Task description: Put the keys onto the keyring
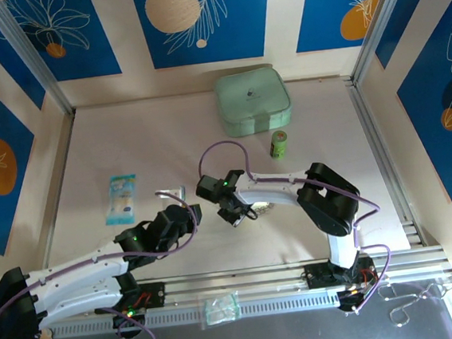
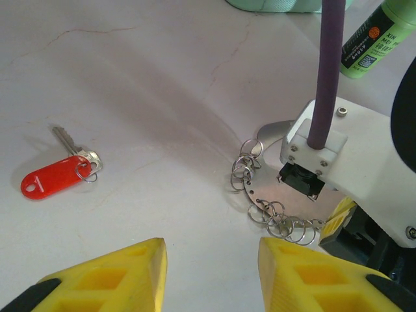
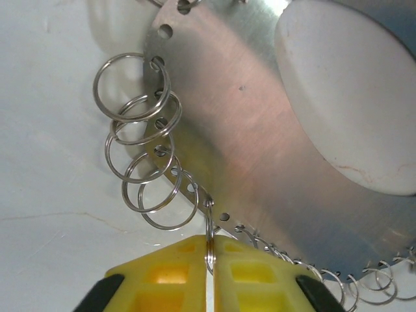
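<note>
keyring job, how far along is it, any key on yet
Done: nothing yet. The red key lies loose on the table, apart from the keyring. In hand: the right pincer is shut on one small ring at the keyring's edge, while the left pincer hangs open and empty. Left: actually threading keys onto it.

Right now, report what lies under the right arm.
The keyring lies there on the table, its small rings showing along one edge; the right arm covers the rest of it.
</note>
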You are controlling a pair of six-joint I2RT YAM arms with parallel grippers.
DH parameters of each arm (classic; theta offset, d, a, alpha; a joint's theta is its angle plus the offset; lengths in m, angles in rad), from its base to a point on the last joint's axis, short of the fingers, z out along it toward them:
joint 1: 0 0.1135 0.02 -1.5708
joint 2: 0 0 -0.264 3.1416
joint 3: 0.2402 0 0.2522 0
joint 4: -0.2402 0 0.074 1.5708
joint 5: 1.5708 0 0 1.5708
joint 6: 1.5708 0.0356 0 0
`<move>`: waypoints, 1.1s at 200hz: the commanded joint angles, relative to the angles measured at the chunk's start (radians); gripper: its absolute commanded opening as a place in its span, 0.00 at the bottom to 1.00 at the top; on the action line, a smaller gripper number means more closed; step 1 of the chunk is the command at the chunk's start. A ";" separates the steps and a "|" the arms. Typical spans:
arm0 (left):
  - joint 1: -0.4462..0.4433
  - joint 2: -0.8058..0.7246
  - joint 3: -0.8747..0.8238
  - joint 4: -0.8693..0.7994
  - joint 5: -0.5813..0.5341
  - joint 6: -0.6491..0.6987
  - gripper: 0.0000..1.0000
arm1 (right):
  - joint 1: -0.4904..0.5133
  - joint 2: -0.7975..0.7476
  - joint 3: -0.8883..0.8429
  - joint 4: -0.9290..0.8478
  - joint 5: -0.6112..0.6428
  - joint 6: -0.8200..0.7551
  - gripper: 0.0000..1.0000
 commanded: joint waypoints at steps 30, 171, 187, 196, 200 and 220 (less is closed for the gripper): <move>0.004 -0.016 -0.007 -0.003 -0.025 -0.010 0.41 | 0.005 -0.003 0.022 -0.021 -0.013 -0.002 0.00; 0.004 -0.001 0.002 0.008 -0.024 -0.005 0.41 | -0.085 -0.099 -0.099 0.140 -0.313 0.054 0.00; 0.004 0.001 0.002 0.009 -0.023 -0.005 0.41 | -0.089 -0.089 -0.100 0.144 -0.318 0.054 0.00; 0.004 -0.001 0.002 0.007 -0.023 -0.005 0.41 | -0.088 -0.086 -0.100 0.145 -0.319 0.056 0.00; 0.004 0.000 0.002 0.006 -0.023 -0.005 0.41 | -0.089 -0.085 -0.099 0.145 -0.318 0.055 0.00; 0.004 -0.002 -0.001 0.006 -0.025 -0.007 0.41 | -0.093 -0.079 -0.100 0.143 -0.311 0.062 0.00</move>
